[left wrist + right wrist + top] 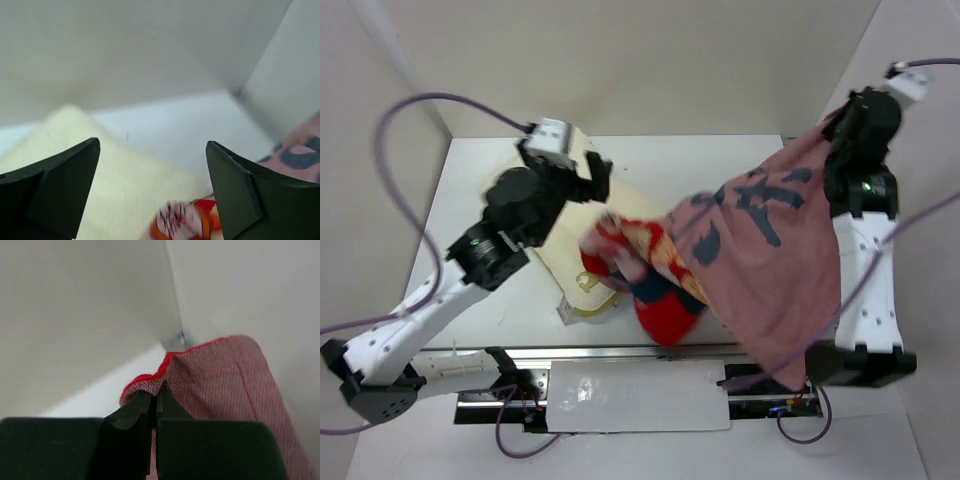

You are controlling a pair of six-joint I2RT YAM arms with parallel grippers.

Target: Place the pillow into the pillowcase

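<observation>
The cream pillow (560,268) lies on the left half of the table, partly under my left arm, with its yellow logo towards the near edge. My left gripper (603,178) is open and empty, hovering over the pillow's far end; in the left wrist view the pillow (125,185) shows between the spread fingers of the gripper (152,144). My right gripper (840,125) is raised at the far right and shut on the red hem of the pillowcase (770,260). The cloth hangs down with its pink calligraphy side showing. Its lower printed end (182,222) swings near the pillow. In the right wrist view the gripper (157,390) pinches the pillowcase (225,380).
The white table (670,165) is boxed in by pale walls at the back and on both sides. A metal rail (470,355) and a white board (640,395) run along the near edge between the arm bases. The hanging cloth hides part of my right arm.
</observation>
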